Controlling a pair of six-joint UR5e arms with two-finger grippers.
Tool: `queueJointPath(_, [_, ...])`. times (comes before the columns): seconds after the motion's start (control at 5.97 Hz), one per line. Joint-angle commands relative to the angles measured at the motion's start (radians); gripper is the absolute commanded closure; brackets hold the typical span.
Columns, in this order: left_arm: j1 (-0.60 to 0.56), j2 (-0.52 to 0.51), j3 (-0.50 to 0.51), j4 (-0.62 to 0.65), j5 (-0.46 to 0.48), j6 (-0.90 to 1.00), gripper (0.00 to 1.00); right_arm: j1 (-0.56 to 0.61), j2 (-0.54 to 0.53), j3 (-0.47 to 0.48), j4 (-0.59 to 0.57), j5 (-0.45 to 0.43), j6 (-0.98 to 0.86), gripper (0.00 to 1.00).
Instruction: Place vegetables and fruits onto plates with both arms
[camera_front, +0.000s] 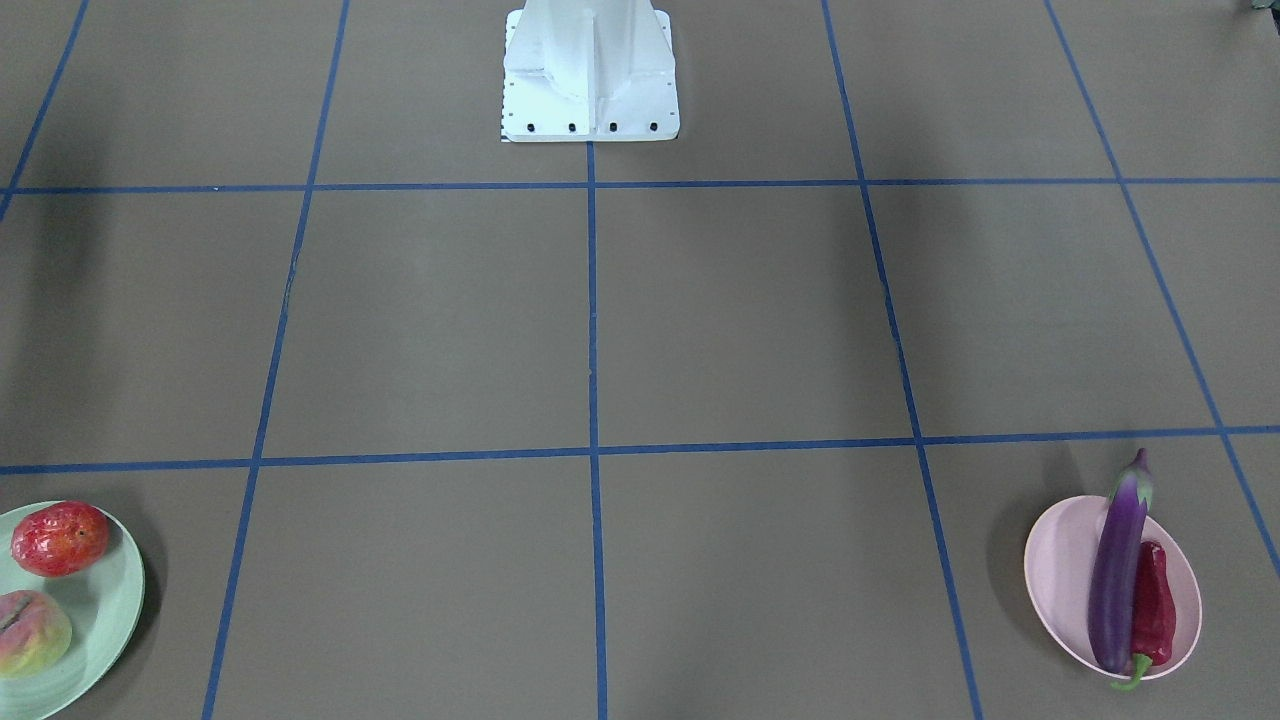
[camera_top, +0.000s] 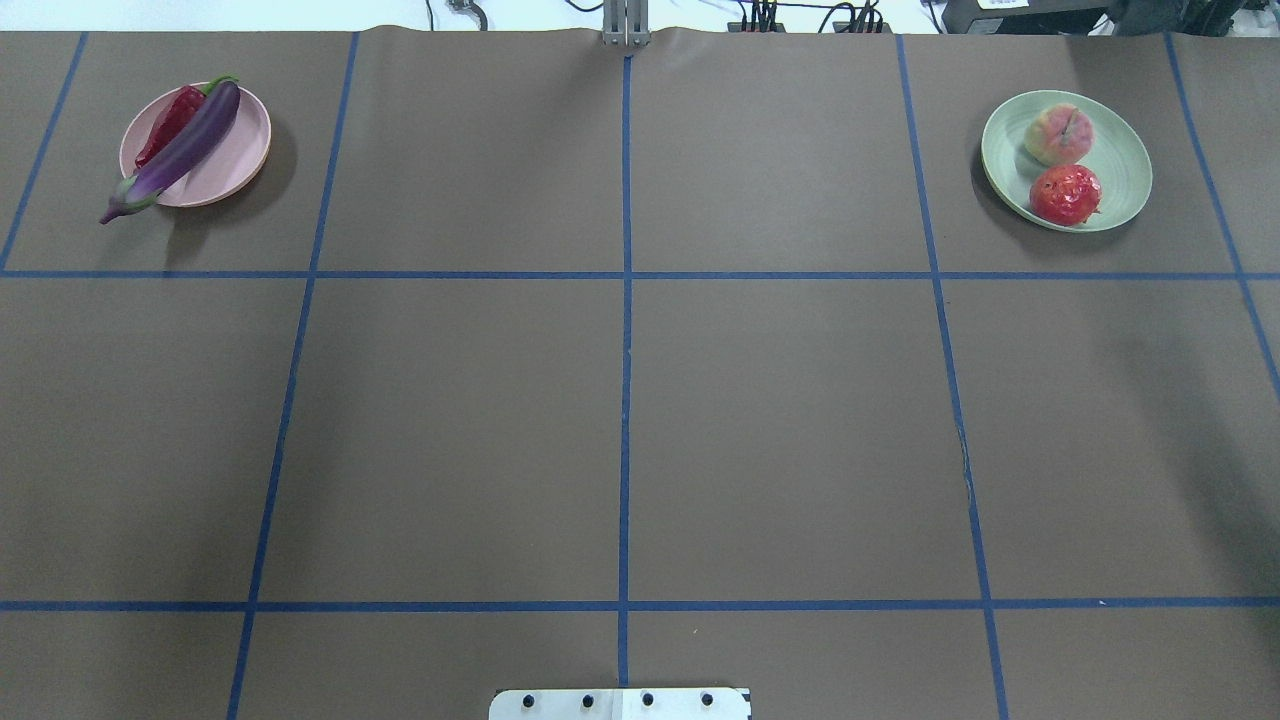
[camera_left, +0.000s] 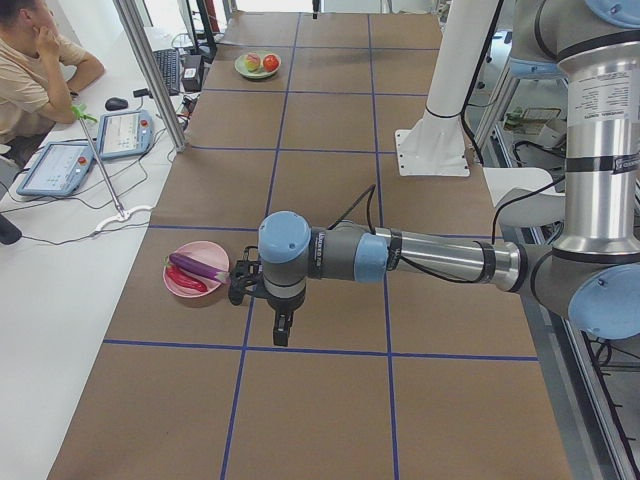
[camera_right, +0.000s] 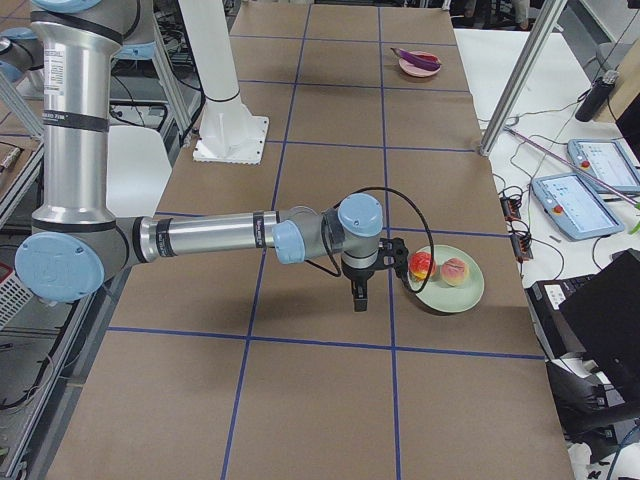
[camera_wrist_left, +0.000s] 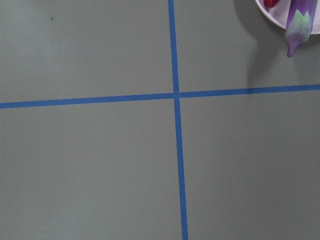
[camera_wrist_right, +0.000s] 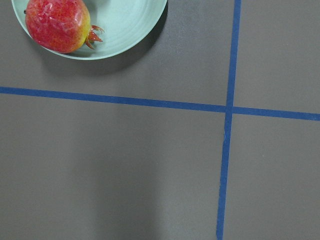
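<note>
In side views alone, 2 arms appear.

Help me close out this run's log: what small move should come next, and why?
Probably just retract the left arm and right arm toward the base. The eggplant and chili pepper already lie on the pink plate, the peach and pomegranate on the green plate.

overhead and front views face each other; both share the pink plate.
</note>
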Motion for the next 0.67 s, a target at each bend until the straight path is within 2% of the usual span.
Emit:
queueJointPath(0.0, [0.0,0.0,-0.002,0.0,0.0,0.0,0.0,0.0,0.0,-0.002,0.0,0.0,0.004,0.0])
queueJointPath(0.5, [0.0,0.0,-0.003,-0.002,0.0,0.0,0.0,0.0,0.0,-0.007,0.0,-0.006,0.004,0.0])
